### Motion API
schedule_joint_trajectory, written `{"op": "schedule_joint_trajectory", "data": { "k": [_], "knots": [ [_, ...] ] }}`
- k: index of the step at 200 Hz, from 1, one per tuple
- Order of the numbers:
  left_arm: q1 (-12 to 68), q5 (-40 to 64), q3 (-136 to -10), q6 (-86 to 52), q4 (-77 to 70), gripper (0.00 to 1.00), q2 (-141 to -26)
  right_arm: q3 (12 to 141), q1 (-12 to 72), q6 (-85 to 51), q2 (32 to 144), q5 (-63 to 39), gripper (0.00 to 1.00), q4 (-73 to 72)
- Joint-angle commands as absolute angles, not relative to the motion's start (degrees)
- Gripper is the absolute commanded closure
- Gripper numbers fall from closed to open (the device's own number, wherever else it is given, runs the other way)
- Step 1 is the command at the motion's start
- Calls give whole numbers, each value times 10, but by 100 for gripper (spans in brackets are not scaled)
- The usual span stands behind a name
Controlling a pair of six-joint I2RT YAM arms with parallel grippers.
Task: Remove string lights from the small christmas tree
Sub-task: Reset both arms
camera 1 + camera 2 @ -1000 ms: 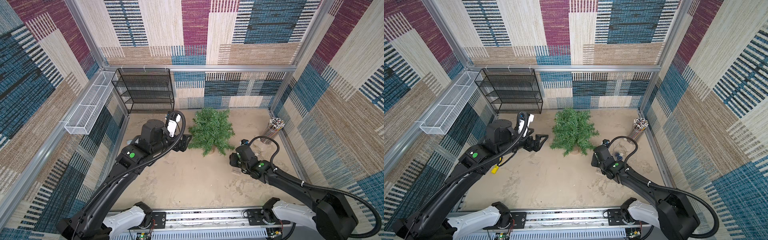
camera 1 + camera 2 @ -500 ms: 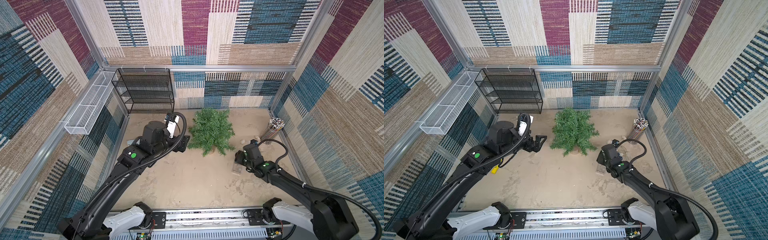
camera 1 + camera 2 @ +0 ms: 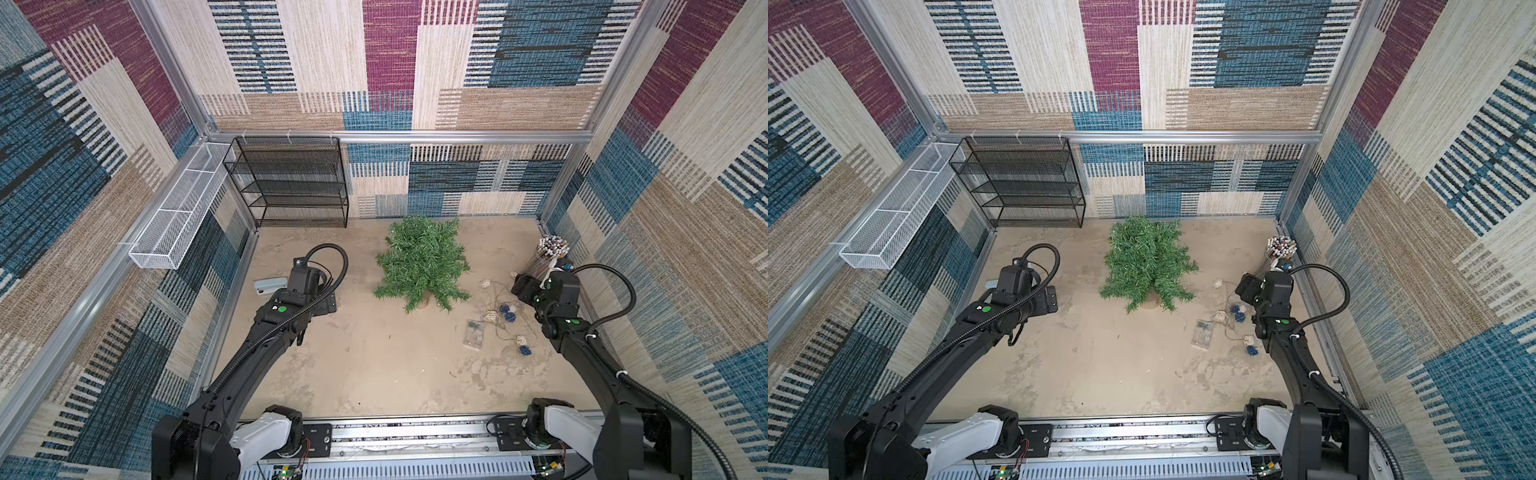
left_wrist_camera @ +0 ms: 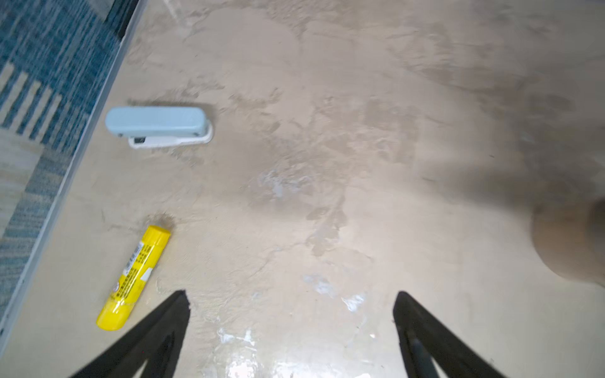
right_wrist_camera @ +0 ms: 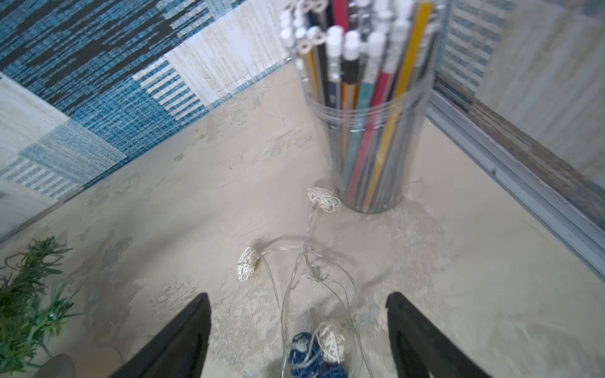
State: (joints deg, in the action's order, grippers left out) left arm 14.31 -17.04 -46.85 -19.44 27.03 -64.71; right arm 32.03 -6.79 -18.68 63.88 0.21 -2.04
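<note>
The lights (image 3: 505, 313) lie loose on the surface (image 3: 374, 365), off the tree (image 3: 422, 262) and to its right, in both top views. Their thin wire tangles around cream and blue balls, and the clear battery box (image 3: 474, 332) lies flat at the end nearest the tree. The tree stands upright near the back wall with no wire on it.

The right fingers (image 5: 183, 333) hang above the lights, spread wide and pinching nothing. In the right wrist view the wire and a blue ball lie on the surface under the gap. One cream ball rests just beside a clear cylinder of pencils (image 5: 370, 131).

The left fingers (image 4: 160, 333) are spread wide and empty, well apart from the tree, over bare surface near a stapler (image 4: 157, 126) and a yellow glue stick (image 4: 134, 278).
</note>
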Motion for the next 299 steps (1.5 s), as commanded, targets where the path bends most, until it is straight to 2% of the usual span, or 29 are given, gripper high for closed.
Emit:
{"op": "schedule_joint_trajectory", "data": {
  "k": [1,20,56,79,86,99,107,133,149,168,175,195,209,299],
  "knots": [
    [116,-192,-395,-220,107,1,-649,292,-68,-119,674,-13,13,-194],
    [103,-195,-320,-159,-59,1,-656,267,-64,-90,727,7,5,-298],
    [89,-234,-377,-63,-58,1,-756,252,-33,-68,822,66,0,-410],
    [85,-205,-313,-9,-211,1,-799,213,-3,-37,789,91,0,-475],
    [85,-169,-320,-3,-180,1,-788,182,1,-25,773,86,0,-522],
    [84,-81,-252,66,-331,1,-783,136,1,-12,756,70,0,-598],
    [85,-81,-219,92,-408,1,-784,118,-2,-11,755,60,0,-626],
    [43,-109,-182,39,-579,1,-876,93,-4,-4,777,42,0,-687],
    [38,-89,-222,32,-465,1,-856,94,0,2,818,38,0,-720],
    [16,-86,-248,6,-443,1,-872,79,6,28,882,48,1,-836],
    [11,-79,-258,1,-411,1,-867,84,5,22,870,48,1,-802],
    [10,-77,-251,3,-436,1,-872,144,3,6,853,44,0,-652],
    [10,-77,-253,3,-427,1,-870,156,-17,-7,857,16,0,-642],
    [0,-54,-263,0,-419,1,-878,156,-8,-5,857,38,2,-642]
  ]
}}
